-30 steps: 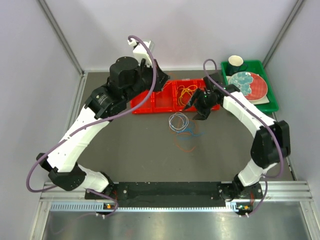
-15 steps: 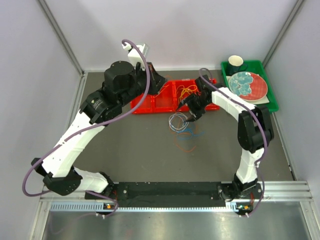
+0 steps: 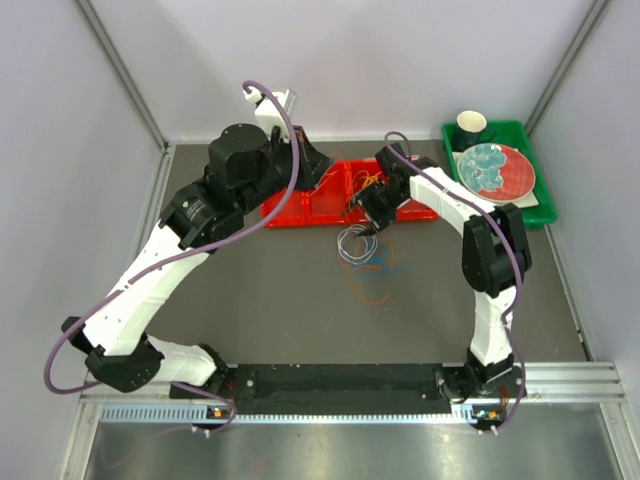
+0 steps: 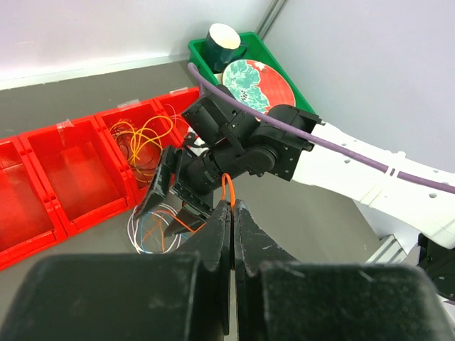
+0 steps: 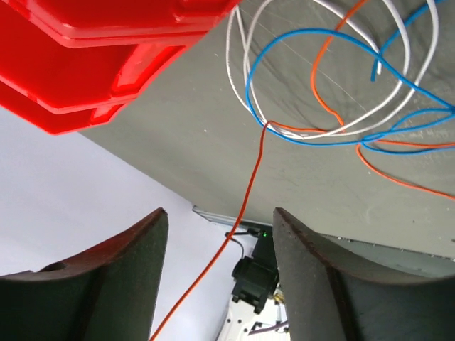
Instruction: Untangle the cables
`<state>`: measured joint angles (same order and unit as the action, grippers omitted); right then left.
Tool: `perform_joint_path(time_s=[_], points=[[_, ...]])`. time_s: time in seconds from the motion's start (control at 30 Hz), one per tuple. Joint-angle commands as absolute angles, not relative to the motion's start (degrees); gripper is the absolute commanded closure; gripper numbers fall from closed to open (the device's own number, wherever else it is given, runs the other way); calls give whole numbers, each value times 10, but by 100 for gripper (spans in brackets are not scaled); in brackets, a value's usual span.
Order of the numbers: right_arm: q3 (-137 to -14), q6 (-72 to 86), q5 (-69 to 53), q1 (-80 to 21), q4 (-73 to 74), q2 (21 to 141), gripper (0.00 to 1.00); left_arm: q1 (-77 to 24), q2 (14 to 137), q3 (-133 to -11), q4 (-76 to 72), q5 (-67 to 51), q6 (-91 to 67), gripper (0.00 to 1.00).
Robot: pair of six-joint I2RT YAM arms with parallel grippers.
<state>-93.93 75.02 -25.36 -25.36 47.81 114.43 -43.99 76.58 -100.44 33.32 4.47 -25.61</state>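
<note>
The cables lie in a loose pile (image 3: 360, 246) on the dark table: white (image 5: 242, 71), blue (image 5: 320, 135) and orange loops, with a red-orange loop (image 3: 375, 290) nearer the front. My left gripper (image 4: 232, 206) is shut on a thin orange wire (image 4: 226, 186). This wire runs taut down to the pile. In the top view the left gripper (image 3: 318, 168) hangs above the red bins. My right gripper (image 5: 220, 213) is open just above the pile's far edge (image 3: 368, 212). The taut orange wire (image 5: 245, 206) passes between its fingers without touching them.
A row of red bins (image 3: 320, 195) stands behind the pile; one holds orange-yellow wire loops (image 4: 142, 138). A green tray (image 3: 535, 205) at the back right holds a patterned plate (image 3: 495, 168) and a dark cup (image 3: 472, 124). Grey walls close the sides.
My right arm has swung left and down, bringing its open gripper closer to the pile's far edge. My left arm shifted slightly left early on, then stayed still.
</note>
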Motion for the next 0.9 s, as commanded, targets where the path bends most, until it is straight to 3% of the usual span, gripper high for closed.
perform_joint_path(time_s=[0.0,0.03,0.1,0.2,0.43,0.67,0.87], points=[[-944,740,-267,-260,483,1138,46,-440,746,-1007,301,57,-257,100],[-935,740,-272,-260,472,1136,53,-440,745,-1007,302,57,-257,100],[-922,740,-282,-261,461,1135,78,-440,747,-1008,301,57,-257,100],[-921,735,-289,-260,457,1138,100,-440,748,-1012,300,57,-257,100],[-1011,707,-290,-260,452,1137,100,-440,740,-1020,322,66,-258,100],[-1244,653,-282,-260,507,1140,100,-440,701,-979,338,101,-260,100],[-1299,642,-305,-261,395,1096,100,-440,679,-940,333,115,-267,100]])
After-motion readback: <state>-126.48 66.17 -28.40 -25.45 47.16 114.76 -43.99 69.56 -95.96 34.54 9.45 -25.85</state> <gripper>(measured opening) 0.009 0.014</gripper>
